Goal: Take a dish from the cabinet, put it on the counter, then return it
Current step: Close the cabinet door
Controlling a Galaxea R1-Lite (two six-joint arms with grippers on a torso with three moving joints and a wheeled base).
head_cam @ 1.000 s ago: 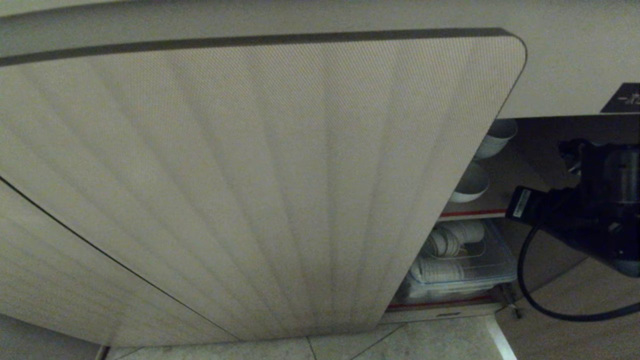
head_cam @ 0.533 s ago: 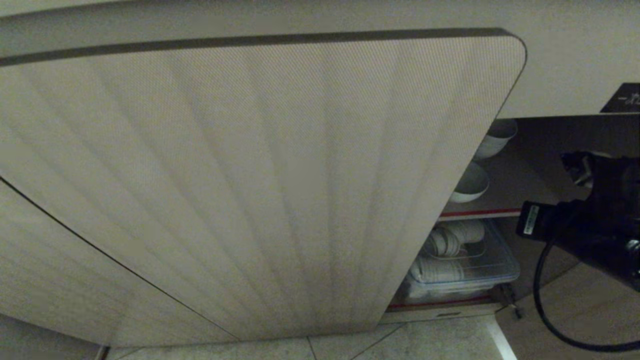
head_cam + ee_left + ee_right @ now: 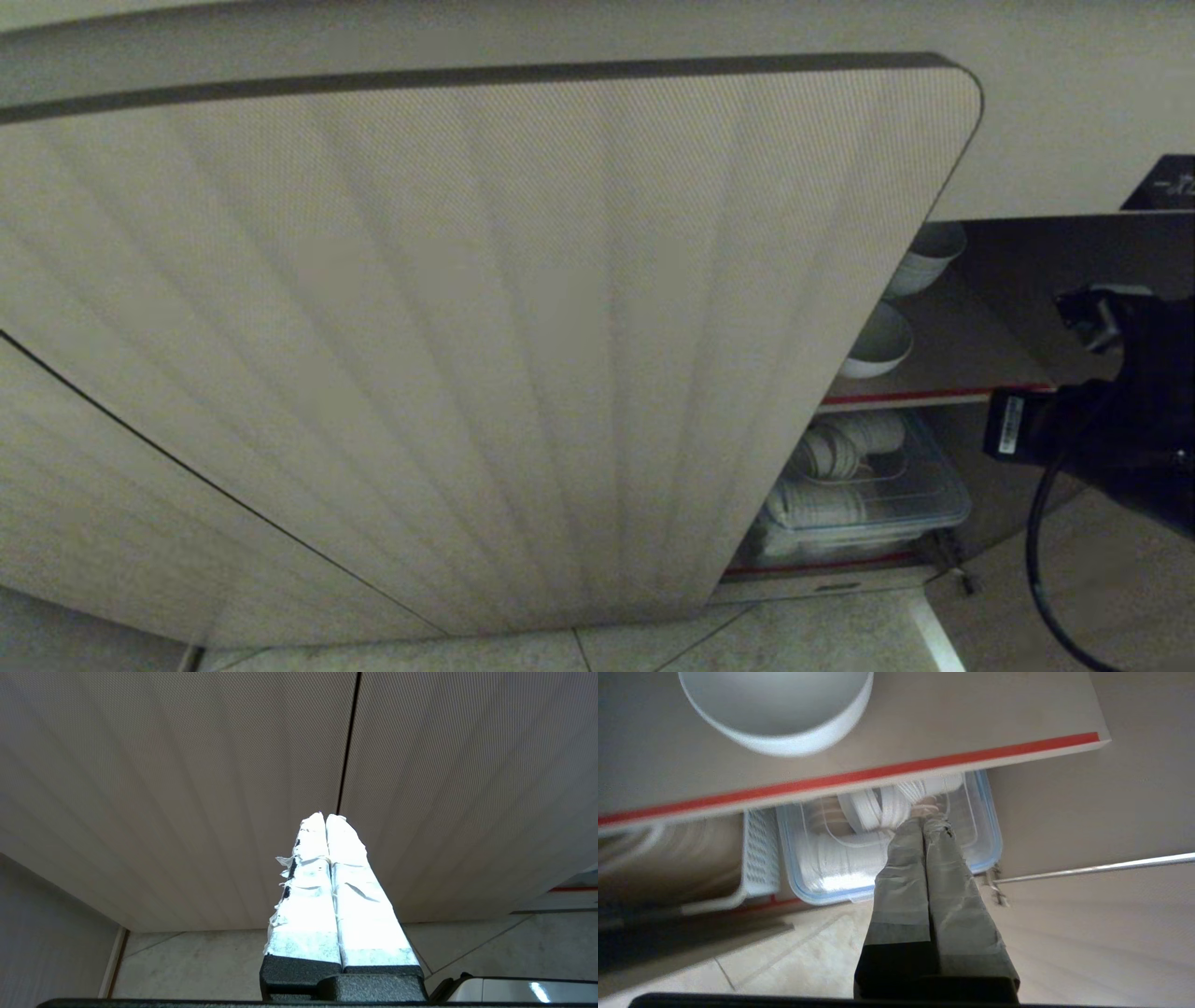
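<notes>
1. Inside the open cabinet (image 3: 924, 308), two white bowls (image 3: 878, 343) sit on the upper shelf (image 3: 934, 397).
2. Below, a clear lidded tub (image 3: 868, 509) holds stacked white dishes (image 3: 859, 849).
3. Right gripper (image 3: 924, 823), fingers pressed together, empty, hangs near the tub; left gripper (image 3: 325, 817) likewise closed.

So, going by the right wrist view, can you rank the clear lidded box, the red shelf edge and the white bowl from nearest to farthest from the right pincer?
1. The clear lidded box, on the cabinet floor straight beyond the shut right pincer.
2. The red shelf edge, just above the box.
3. The white bowl, on the shelf, set back behind that edge.
</notes>
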